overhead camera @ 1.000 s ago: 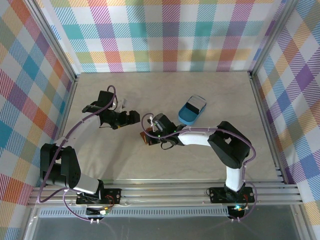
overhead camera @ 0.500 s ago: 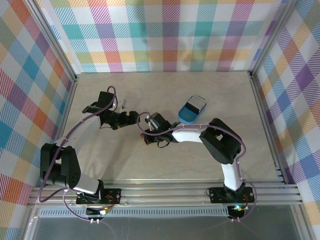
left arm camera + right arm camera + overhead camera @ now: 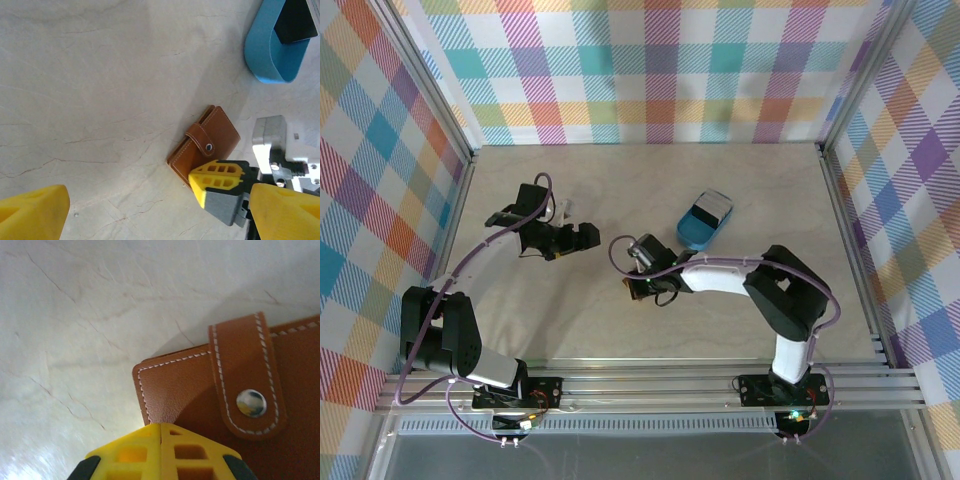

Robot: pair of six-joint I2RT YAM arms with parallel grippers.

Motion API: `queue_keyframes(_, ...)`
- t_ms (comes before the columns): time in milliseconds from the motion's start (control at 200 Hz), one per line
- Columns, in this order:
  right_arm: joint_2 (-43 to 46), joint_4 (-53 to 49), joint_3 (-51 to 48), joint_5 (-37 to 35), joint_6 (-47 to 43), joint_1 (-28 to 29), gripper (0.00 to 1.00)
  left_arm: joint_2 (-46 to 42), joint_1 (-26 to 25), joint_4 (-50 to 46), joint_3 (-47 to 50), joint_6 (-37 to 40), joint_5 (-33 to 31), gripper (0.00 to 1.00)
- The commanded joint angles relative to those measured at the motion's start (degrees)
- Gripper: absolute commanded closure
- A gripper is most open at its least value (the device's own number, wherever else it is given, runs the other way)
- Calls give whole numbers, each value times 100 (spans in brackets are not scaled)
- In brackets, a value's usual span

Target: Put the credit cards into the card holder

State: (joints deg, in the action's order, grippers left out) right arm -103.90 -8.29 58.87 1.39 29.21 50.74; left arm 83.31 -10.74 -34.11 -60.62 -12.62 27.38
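Observation:
The card holder (image 3: 212,140) is a brown leather wallet lying flat on the table, folded, with its tab snapped down. In the right wrist view the card holder (image 3: 175,385) sits just beyond my right gripper (image 3: 161,429). That gripper is shut with nothing between its fingers, and its yellow tips rest on the leather near one corner. From above, the right gripper (image 3: 638,284) covers most of the card holder (image 3: 632,293). My left gripper (image 3: 583,236) hovers open to the left of it, with wide yellow fingers (image 3: 32,212). The credit cards are in the blue tray.
A blue rounded tray (image 3: 703,224) stands to the right of and beyond the wallet, with the credit cards inside in the left wrist view of the tray (image 3: 265,55). Checkered walls and metal rails enclose the pale table (image 3: 570,320).
My right gripper, still shut, has slid right and toward the near edge, and the wallet has shifted with it. The left gripper has stayed open and almost still.

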Motion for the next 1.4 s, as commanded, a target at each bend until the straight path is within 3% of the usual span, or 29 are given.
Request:
queue_keyframes(0,348,-873,-302,-250,-344,-162,100,10,46,27,68,-82,4,7)
queue_keyframes(175,1190,-1100,-588,-394,-92,-336,99,10,40,44,85,-91,46,7)
queue_keyframes(295,1619,-1265,-644,-692,427,-338,52,10,38,79,100,-117,118,7)
queue_keyframes(405,1612,-1310,-545,-708,599,-346,38,-6,45,144,129,-157,193,7)
queue_keyframes(615,932,-1786,197,-598,150,-333,27,-8,36,203,173,-221,260,8)
queue_keyframes(730,474,-2367,732,-1113,221,-177,22,-33,38,203,165,-228,261,8)
queue_keyframes(950,-313,-3339,1627,-2194,782,177,0,-128,36,220,208,-270,269,8)
queue_keyframes(1395,-877,-3395,1935,-2099,502,208,0,-235,45,217,224,-302,286,8)
